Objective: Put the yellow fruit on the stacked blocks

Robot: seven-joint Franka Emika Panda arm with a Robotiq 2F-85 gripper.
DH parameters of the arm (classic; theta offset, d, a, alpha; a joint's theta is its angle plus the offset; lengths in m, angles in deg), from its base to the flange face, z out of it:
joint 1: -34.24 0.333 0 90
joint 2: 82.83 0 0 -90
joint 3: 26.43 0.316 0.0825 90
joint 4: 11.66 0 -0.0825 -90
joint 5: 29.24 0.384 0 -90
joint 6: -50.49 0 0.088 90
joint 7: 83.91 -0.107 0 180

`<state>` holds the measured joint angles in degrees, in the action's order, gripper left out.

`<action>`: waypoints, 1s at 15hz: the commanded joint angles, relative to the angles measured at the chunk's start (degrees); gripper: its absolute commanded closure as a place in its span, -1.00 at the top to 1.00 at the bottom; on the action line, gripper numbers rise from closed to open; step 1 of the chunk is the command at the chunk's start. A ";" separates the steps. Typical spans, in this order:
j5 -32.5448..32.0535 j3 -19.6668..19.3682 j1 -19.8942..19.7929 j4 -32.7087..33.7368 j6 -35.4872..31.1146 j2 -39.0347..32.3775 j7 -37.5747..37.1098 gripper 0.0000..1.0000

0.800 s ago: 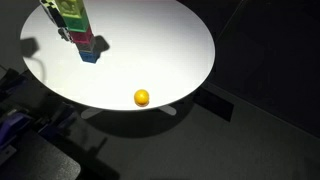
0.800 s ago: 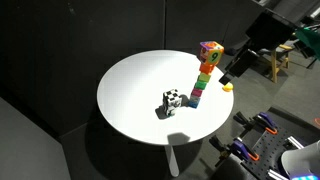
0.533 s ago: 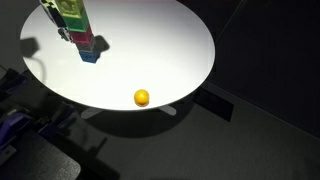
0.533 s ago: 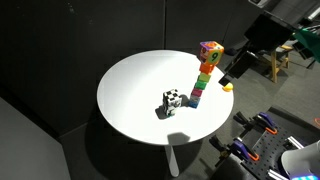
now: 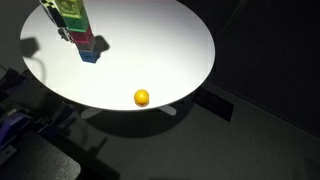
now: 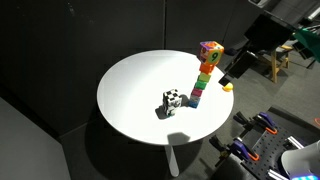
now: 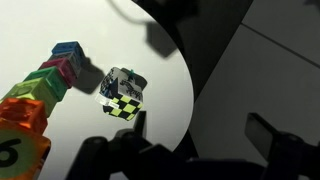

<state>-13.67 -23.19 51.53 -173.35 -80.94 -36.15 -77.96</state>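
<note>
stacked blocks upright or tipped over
Upright: in an exterior view the stacked blocks stand as one column on the white table, with the blue block lowest.

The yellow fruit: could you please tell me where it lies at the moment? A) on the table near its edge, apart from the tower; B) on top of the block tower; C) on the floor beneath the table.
A: the fruit lies on the white table close to its rim, well apart from the block tower.
</note>
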 commanded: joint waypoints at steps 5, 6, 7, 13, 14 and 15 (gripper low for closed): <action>-1.43 0.89 -1.66 1.32 1.03 1.31 -1.25 1.00; -1.66 0.95 -2.12 1.69 1.24 1.58 -1.48 1.00; -1.95 1.00 -2.79 2.08 1.54 1.95 -1.88 1.00; -5.03 0.84 -8.01 4.98 7.35 3.54 -4.99 1.00; -5.64 0.73 -8.91 5.58 9.24 3.72 -5.51 1.00; -6.32 0.59 -9.82 6.22 11.17 3.96 -5.98 1.00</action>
<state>-17.63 -22.72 44.28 -169.58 -75.31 -33.19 -81.26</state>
